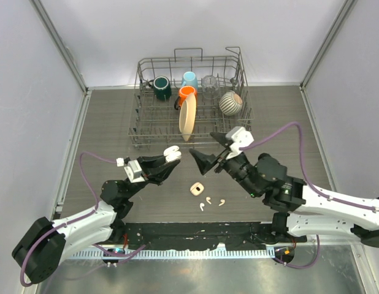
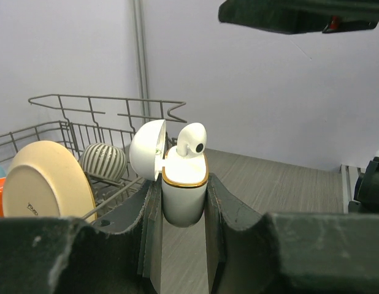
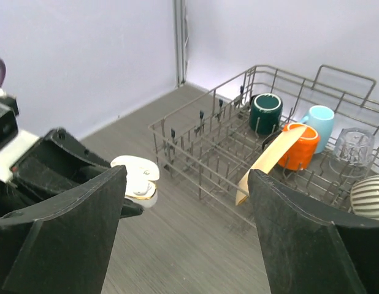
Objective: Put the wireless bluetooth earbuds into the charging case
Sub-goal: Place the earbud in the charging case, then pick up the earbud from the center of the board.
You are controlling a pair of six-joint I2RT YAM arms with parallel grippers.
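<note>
Table (image 1: 116, 122): left pincer (image 2: 183, 211) clamps case (image 2: 184, 184), right pincer (image 3: 188, 184) apart; loose earbuds (image 1: 208, 199) show only overhead.

The left arm (image 1: 85, 223) and right arm (image 1: 327, 205) are both built from white shell links, with black rounded joint housings (image 1: 263, 171) nearer the tool. A purple cable (image 1: 86, 160) loops from behind the left gripper (image 1: 171, 156) back to the lower links. A matching cable (image 1: 286, 130) trails behind the right gripper (image 1: 211, 150). Just behind each pair of fingers sits a small white block (image 1: 133, 169). The fingers (image 3: 67, 236) are matte black, broad wedges with a rough, grainy surface. The left gripper's inner faces look greyer and smoother. A small red-orange mark (image 2: 332, 24) shows on the underside of the right gripper's black body.
</note>
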